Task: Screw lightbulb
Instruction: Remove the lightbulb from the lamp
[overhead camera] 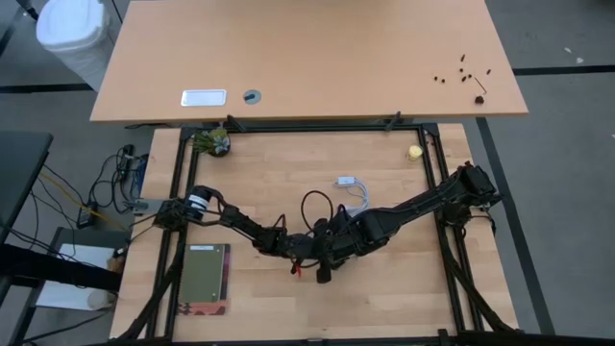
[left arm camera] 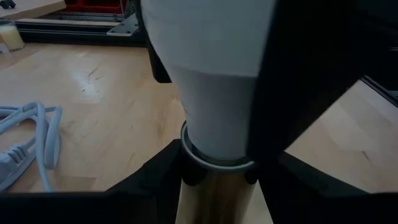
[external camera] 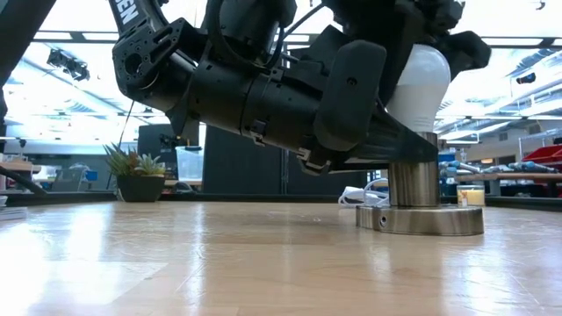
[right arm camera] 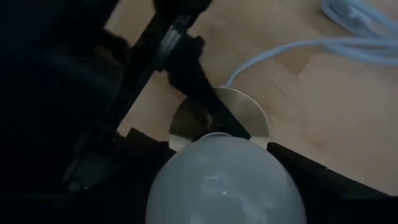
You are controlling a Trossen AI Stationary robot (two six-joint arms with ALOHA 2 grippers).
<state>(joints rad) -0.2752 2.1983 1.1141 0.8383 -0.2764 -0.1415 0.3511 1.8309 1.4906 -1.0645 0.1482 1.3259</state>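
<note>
Far left in the low view: small potted plant (external camera: 138,175) on the desk (external camera: 219,263). Centre of the high view: left gripper (overhead camera: 306,252) low at the metal socket post (external camera: 414,183), fingers (left arm camera: 155,177) on either side of it, part open; contact impossible to tell. Right gripper (overhead camera: 327,258) over the lightbulb (external camera: 420,83), fingers (right arm camera: 134,155) flanking the globe; grip impossible to tell. Lightbulb upright in the socket. Round disc base (external camera: 420,219) beneath, white cord (right arm camera: 323,46) beyond.
</note>
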